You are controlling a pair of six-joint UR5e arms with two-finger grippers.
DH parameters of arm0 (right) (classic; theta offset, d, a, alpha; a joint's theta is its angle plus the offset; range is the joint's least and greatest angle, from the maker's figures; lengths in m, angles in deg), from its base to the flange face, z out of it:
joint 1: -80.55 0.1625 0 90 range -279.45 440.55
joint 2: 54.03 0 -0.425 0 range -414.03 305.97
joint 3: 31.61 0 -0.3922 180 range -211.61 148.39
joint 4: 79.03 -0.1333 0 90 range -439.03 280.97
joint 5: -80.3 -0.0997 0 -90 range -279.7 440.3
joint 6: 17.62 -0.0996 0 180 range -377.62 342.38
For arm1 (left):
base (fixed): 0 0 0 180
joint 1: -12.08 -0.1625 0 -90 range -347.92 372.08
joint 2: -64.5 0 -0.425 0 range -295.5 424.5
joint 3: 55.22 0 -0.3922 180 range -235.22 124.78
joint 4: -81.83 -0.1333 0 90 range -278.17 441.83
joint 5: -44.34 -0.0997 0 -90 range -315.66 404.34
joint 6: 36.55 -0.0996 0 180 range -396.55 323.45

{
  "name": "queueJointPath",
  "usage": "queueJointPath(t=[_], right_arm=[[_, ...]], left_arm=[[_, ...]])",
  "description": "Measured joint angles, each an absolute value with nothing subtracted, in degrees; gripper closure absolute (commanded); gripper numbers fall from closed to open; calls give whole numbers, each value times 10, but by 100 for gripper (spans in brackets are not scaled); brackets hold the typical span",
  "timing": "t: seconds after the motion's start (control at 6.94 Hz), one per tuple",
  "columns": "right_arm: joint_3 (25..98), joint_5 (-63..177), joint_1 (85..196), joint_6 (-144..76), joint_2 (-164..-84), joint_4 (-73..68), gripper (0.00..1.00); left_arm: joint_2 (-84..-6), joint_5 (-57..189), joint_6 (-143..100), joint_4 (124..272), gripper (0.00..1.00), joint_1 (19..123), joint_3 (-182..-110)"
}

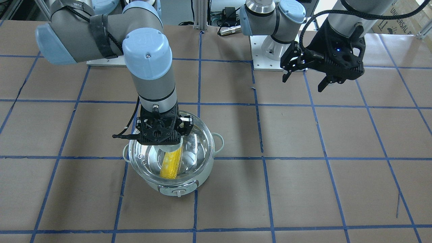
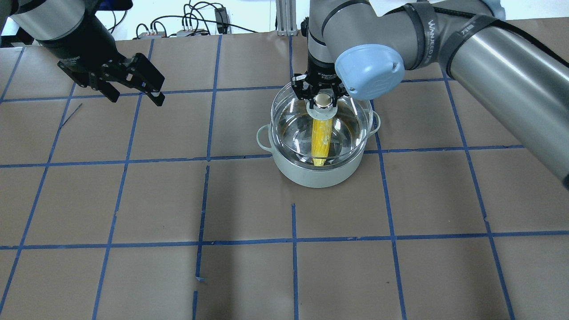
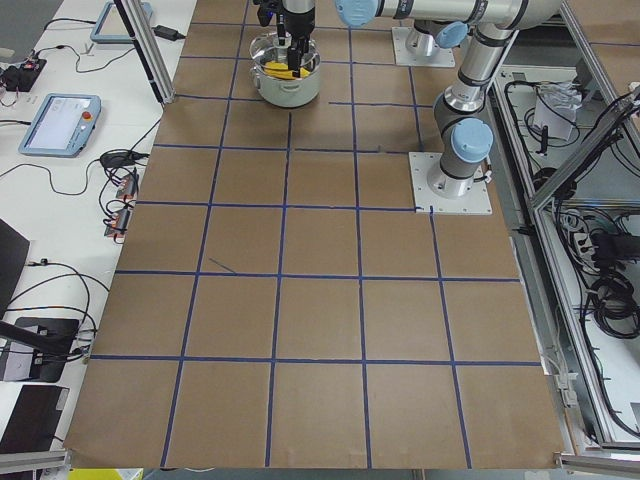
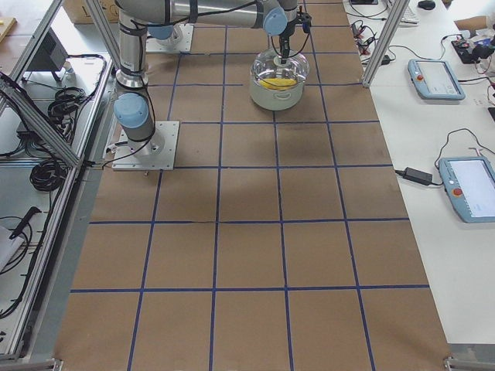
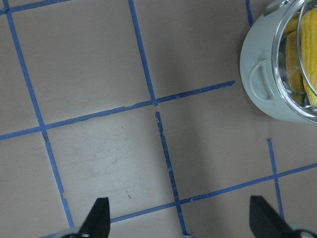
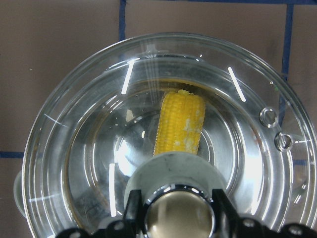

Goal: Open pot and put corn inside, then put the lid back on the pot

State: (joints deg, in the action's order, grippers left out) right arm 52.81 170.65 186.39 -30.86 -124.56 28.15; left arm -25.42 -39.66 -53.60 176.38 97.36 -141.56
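A: Front-facing view first: what has the right gripper (image 1: pixel 168 140) got?
B: Its jaws are closed on the knob (image 1: pixel 170 147) of the lid (image 1: pixel 199 148), which sits over the pot (image 1: pixel 179 190). The wrist covers most of the knob. The corn (image 1: pixel 170 165) lies inside, seen through the glass.
A: And the left gripper (image 1: pixel 303 83)?
B: Spread wide, holding nothing, above the table (image 1: pixel 303 152) and well apart from the pot.
A: Overhead?
B: The right gripper's jaws stand on either side of the knob. The corn lies across the steel bowl, its far end under the knob. Whether the lid's rim is seated all round cannot be told.
A: The side views?
B: Too small for the jaws. They show only the pot, a yellow streak in it and an arm above.
A: Left wrist camera?
B: Two fingertips (image 5: pixel 99 218) far apart at the bottom edge, bare table between them. The pot is cut off at the top right, one loop handle (image 5: pixel 260 82) showing.
A: Right wrist camera?
B: Fingers (image 6: pixel 132 213) press both sides of the knob. One end of the corn shows under the glass; the rest is hidden.
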Motion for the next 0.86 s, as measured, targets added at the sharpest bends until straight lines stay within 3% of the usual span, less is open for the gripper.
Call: queueJointPath(t=[0.86], right_arm=[[535, 1736, 1876, -307, -1239, 280, 60]], left_arm=[[-255, -397, -535, 1751, 0, 979, -1438]])
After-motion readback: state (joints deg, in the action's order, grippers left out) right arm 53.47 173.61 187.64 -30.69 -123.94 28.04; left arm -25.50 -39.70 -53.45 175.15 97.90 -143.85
